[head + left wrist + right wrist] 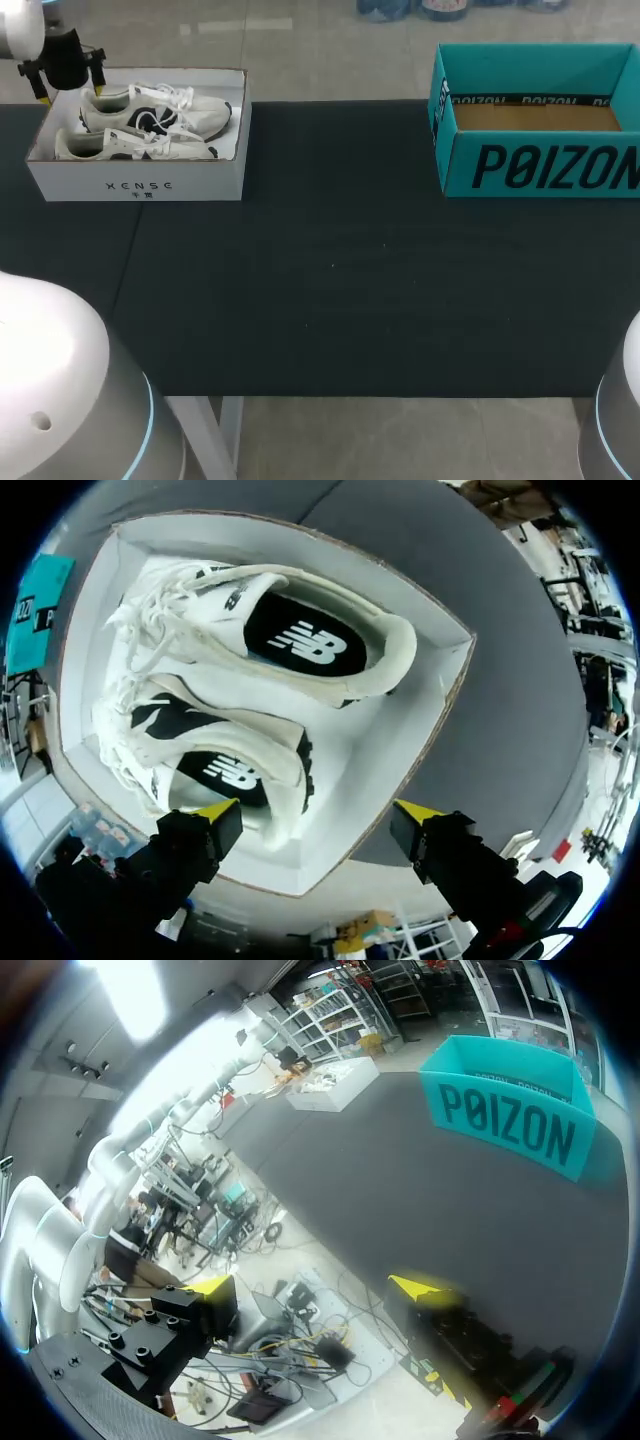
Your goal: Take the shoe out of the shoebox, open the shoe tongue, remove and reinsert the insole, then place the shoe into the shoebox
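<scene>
While 2 white sneakers, the rear sneaker (160, 110) and the front sneaker (135, 147), lie side by side in the rectangular white cardboard shoebox (135, 180), the left gripper (318, 810) hangs above the shoebox's heel end, fingers spread wide and empty. Each sneaker shows white laces, black side markings and a smooth black insole (305, 640). A teal cardboard box (540, 165) stands well apart from the shoebox on the matte dark tabletop (330, 270). The right gripper (315, 1285), far from the shoebox, gapes wide, gripping nothing.
</scene>
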Motion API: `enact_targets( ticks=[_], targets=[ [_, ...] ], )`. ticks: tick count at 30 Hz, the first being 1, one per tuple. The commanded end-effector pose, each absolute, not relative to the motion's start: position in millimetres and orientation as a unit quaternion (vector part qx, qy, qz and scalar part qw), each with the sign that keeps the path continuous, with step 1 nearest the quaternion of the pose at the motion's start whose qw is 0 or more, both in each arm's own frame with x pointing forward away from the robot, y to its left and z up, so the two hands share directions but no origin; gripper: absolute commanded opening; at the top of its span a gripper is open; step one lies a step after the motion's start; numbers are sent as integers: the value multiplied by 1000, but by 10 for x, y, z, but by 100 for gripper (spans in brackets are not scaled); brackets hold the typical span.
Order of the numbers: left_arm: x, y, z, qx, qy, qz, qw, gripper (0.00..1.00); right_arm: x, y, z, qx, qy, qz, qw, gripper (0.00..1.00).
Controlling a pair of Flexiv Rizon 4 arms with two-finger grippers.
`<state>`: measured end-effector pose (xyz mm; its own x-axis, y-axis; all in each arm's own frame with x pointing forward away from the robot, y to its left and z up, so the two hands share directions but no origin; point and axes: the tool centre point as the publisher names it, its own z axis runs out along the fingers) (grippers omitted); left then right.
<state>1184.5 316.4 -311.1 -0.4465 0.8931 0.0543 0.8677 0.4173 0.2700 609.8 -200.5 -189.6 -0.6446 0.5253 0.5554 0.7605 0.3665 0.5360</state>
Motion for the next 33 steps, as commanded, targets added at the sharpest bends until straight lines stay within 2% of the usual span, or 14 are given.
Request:
enact_targets(
  ticks=[1, 6, 16, 33],
  targets=[
    [11427, 3013, -2735, 520, 840, 138, 63, 100, 6012, -1977, -1883, -446, -824, -347, 34, 100],
    [11174, 2909, -2554, 527, 838, 114, 82, 100, 6012, -1977, -1883, -446, -824, -347, 34, 100],
    [10803, 2834, -2582, 589, 803, 60, 64, 100, 6012, -1977, -1883, -446, -824, -347, 34, 100],
    [10692, 3138, -2994, 622, 781, 46, 30, 100, 6012, -1977, -1883, -446, -824, -347, 34, 100]
  ],
)
